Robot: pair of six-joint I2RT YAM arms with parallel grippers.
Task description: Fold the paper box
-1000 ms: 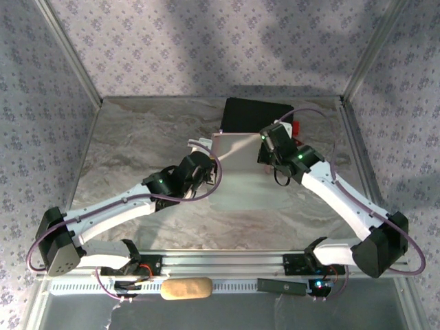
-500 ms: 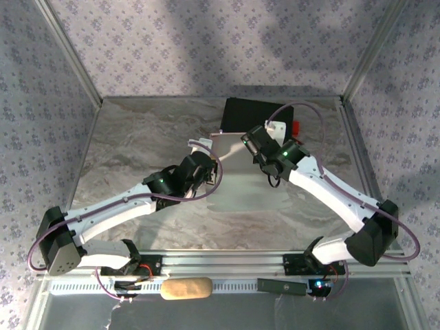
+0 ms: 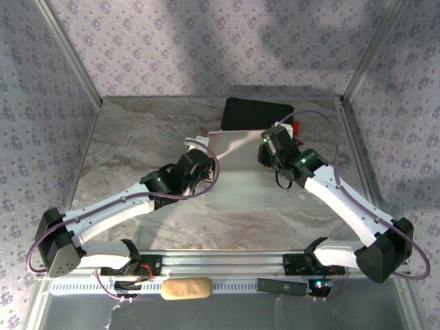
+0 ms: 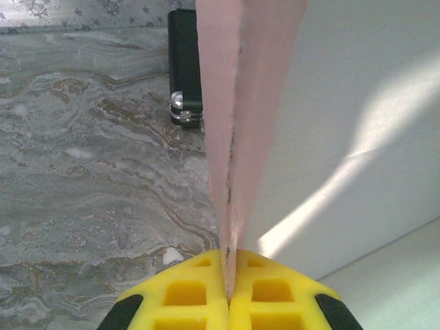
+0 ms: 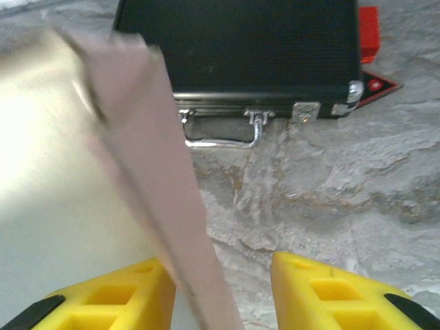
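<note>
A: Veined grey marble tabletop (image 3: 137, 137). The flat pinkish paper box (image 3: 237, 148)?
B: Mid-table, before the black hard case (image 5: 240, 48). My left gripper (image 4: 229, 292) pinches its thin edge; my right gripper (image 5: 220, 275) straddles a flap, fingers apart.

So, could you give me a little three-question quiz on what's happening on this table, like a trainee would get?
1. True or false: the left gripper is shut on an edge of the paper box.
2. What lies beyond the paper box, towards the back wall? A) a black case B) a blue bowl C) a green bottle
3. Fill in the word: the right gripper has its yellow fingers ____ (open or shut), with a flap of the box between them.

Key: 1 true; 2 A; 3 open.
</note>
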